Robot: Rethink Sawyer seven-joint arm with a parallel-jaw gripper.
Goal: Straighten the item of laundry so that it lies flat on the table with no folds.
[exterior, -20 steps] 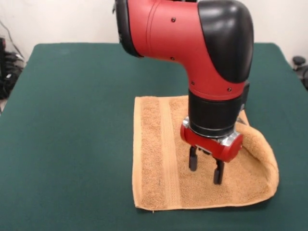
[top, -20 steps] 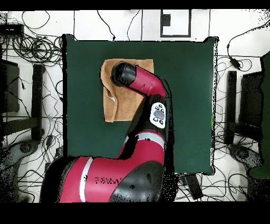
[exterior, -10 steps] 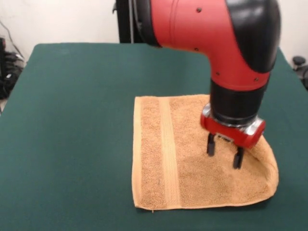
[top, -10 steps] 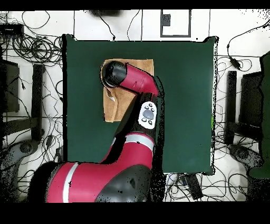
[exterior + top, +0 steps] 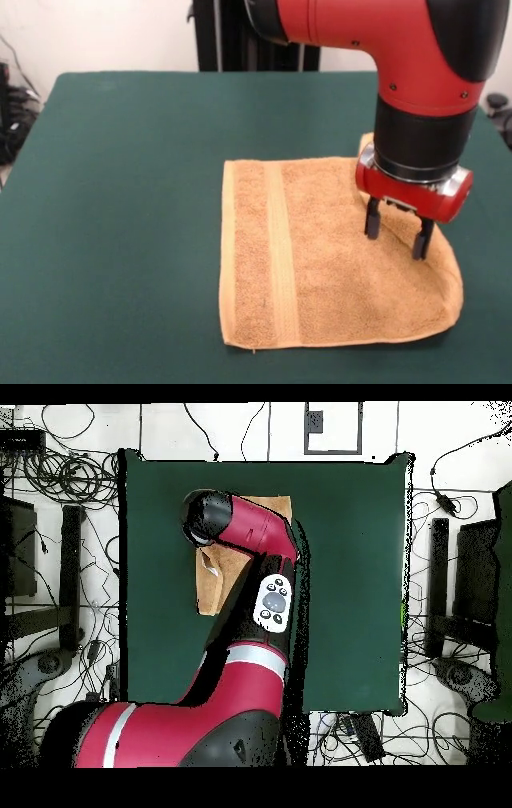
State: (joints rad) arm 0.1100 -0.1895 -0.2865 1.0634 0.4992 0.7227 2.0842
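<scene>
We see a big green table [image 5: 128, 200]. It is much bigger than the towel [image 5: 320, 272] lying on it. From the front, the towel sits toward the near edge and a bit to the right of the middle.

Most of the towel lies flat. A woven band [image 5: 280, 256] runs down its left part, and that side looks smooth. The right side is not flat. The edge there is folded [image 5: 444, 268] over onto the towel, and it makes a soft rounded hump.

The red and black arm [image 5: 416, 72] comes down over the right side of the towel. In the view from above, the arm [image 5: 245, 534] hides most of the towel [image 5: 210, 584].

The gripper [image 5: 397, 234] hangs right over the folded part, with its two fingers [image 5: 372, 220] spread apart. They hold nothing.

We think the towel is light, soft and floppy. It will bend and droop when lifted, and it may drag on the fuzzy table. We think the best place to pinch is the loose folded edge on the right. Then we can pull it outward to lay it flat.
</scene>
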